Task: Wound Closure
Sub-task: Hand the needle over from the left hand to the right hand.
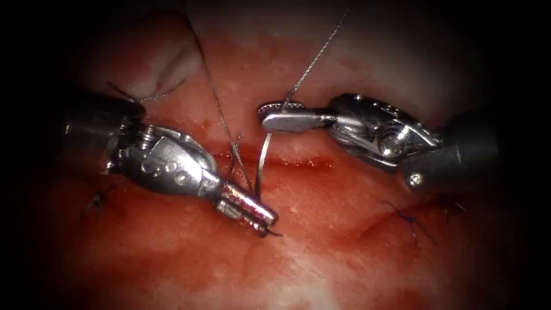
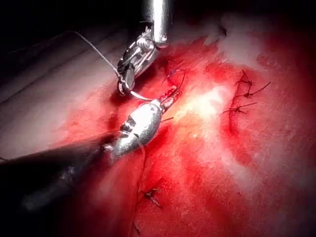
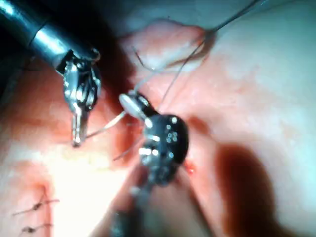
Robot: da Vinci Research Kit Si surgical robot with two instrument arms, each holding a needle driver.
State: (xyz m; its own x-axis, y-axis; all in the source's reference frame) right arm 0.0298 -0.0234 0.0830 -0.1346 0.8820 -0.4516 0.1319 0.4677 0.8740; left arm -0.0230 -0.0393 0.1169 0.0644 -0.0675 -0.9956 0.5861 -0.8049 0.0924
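The curved needle (image 1: pixel 261 166) hangs free above the tissue (image 1: pixel 321 252), spanning between both tools just over the red cut (image 1: pixel 298 163). My right tool (image 1: pixel 272 115) is shut on the needle at its tail end, where the pale thread (image 1: pixel 313 60) leaves and runs up and away. My left tool (image 1: pixel 261 221) is shut on the needle near its tip, and a short dark point sticks out past the jaws. The left wrist view shows the needle (image 2: pixel 140 96) bridging the right tool (image 2: pixel 123 86) and the left tool (image 2: pixel 170 96). In the right wrist view the needle (image 3: pixel 103 127) runs from my right tool (image 3: pixel 129 103) to the left tool (image 3: pixel 76 136).
A dark strand of thread (image 1: pixel 215 97) slants down to the tissue beside the left tool. Knotted stitches with cut ends sit at the left (image 1: pixel 97 198) and right (image 1: pixel 410 221). Red fluid wets the tissue around the cut. A fold of tissue (image 1: pixel 166 69) rises behind the left tool.
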